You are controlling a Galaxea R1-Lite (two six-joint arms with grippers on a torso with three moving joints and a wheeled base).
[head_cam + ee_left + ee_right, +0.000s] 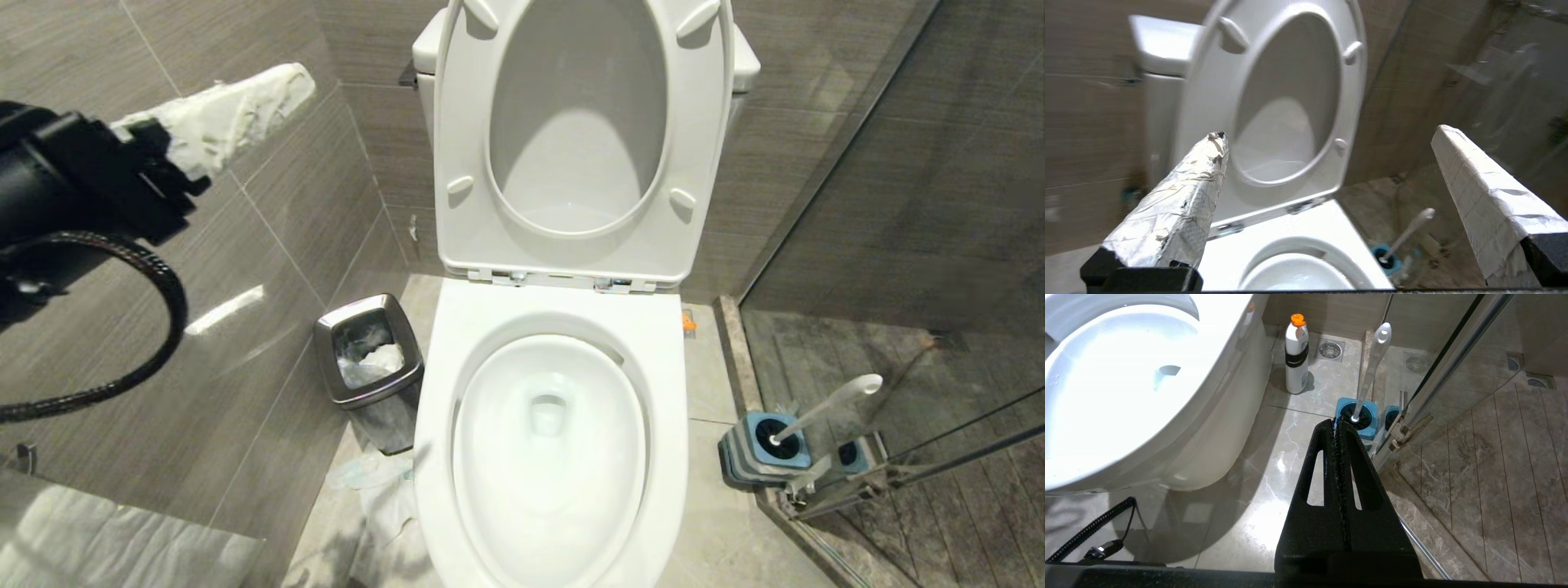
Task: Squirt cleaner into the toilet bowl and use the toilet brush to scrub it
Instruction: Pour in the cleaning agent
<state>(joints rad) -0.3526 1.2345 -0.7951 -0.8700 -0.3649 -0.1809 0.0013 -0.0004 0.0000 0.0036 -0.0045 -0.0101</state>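
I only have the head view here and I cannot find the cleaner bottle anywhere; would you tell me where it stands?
Observer: The cleaner stands upright on the floor beside the toilet bowl, on the same side as the toilet brush; the bowl hides it from you.
Operator: Thank you. Is the right gripper anywhere near it?
Observer: The right gripper is shut and empty, hanging above the floor, short of the brush holder.
Operator: And is the left gripper open?
Observer: Yes, the left gripper is wide open, holding nothing, facing the raised seat.
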